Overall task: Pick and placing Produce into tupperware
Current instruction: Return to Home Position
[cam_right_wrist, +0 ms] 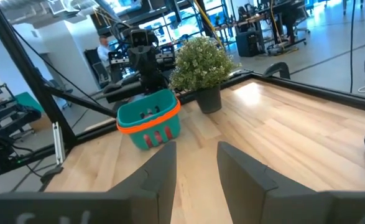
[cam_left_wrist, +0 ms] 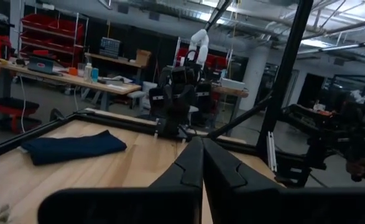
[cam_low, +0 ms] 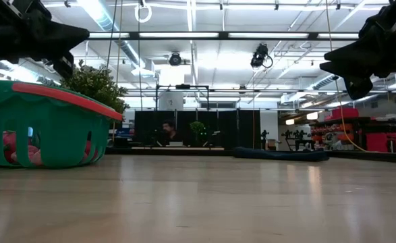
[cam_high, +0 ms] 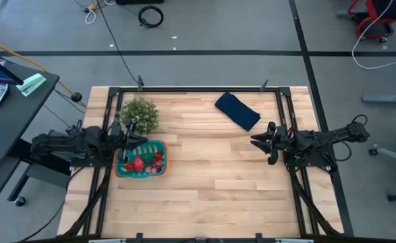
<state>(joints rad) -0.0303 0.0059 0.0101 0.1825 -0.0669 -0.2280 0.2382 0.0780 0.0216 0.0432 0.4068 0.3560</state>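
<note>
High view: the left gripper hangs over the rim of the tupperware, which sits at the table's left side just beside a plant, with red and pink produce inside. The right gripper hovers near the right edge, close to a dark blue cloth.

Low view: both grippers are raised clear of the tabletop.

Left wrist view: its jaws are pressed together, empty.

Right wrist view: its jaws stand narrowly parted and face the tupperware.
</note>
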